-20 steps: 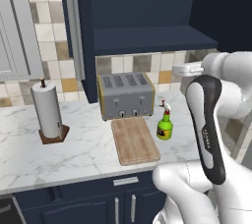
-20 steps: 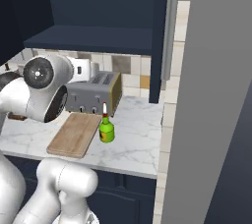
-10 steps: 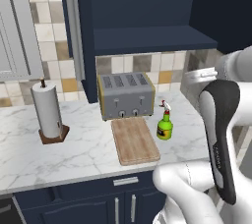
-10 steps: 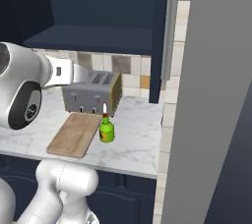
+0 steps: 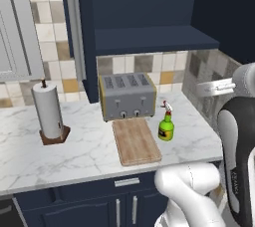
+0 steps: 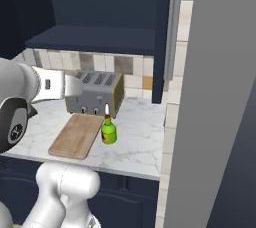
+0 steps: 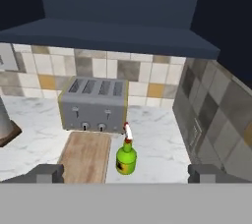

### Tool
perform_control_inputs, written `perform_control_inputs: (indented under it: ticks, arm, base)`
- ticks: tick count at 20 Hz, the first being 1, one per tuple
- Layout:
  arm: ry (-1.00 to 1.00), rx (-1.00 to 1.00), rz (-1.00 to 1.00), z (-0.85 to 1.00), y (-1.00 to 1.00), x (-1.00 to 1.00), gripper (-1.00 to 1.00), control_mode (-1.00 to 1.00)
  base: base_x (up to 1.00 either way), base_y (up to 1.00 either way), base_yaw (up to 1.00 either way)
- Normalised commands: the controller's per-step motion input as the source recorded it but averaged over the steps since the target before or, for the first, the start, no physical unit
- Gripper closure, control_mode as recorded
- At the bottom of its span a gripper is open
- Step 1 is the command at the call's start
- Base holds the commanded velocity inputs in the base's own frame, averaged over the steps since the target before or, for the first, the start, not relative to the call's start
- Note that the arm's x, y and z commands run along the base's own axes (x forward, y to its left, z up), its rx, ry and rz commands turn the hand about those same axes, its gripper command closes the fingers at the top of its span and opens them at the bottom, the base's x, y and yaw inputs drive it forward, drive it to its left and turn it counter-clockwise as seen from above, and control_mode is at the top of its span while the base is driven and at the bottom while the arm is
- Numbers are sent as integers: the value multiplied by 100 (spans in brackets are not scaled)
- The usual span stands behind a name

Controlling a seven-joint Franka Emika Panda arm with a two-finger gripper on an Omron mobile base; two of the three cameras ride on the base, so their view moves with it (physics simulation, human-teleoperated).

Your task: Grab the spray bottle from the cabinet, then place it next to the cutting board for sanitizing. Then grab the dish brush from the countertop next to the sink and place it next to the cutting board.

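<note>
The green spray bottle [image 5: 166, 126] [image 6: 108, 131] [image 7: 126, 158] stands upright on the white marble countertop [image 5: 74, 146], just right of the wooden cutting board [image 5: 135, 141] [image 6: 76, 134] [image 7: 87, 156]. The navy cabinet [image 5: 149, 39] [image 6: 95, 39] hangs open above them, its shelf bare and its door with the silver handle [image 5: 75, 32] swung out. My gripper [image 7: 129, 175] hovers open, well back from the bottle and above counter height, with nothing between its widely spread fingertips [image 7: 47, 173].
A grey toaster [image 5: 127, 95] [image 7: 96, 102] sits behind the board against the tiled wall. A paper towel roll [image 5: 48, 114] stands at the left. A light grey wall cabinet [image 5: 15, 27] hangs far left. A tall grey panel [image 6: 220, 97] bounds the counter on the right.
My hand has drawn back from the counter, away from the bottle, staying open. The bottle and the board have not moved.
</note>
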Motion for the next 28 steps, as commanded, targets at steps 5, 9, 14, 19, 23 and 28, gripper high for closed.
perform_control_inputs:
  ticks: [5,9,14,19,23,28]
  arm:
    - [0,0,0,0,0,0,-100,100]
    - [0,0,0,0,0,0,-100,100]
    - [0,0,0,0,0,0,-100,100]
    - [0,0,0,0,0,0,-100,100]
    - [0,0,0,0,0,0,-100,100]
    - [0,0,0,0,0,0,-100,100]
  base:
    - [-100,0,0]
    - [-96,64,7]
    - [-19,100,14]
    - [2,100,7]
    - [1,100,0]
    - [0,100,0]
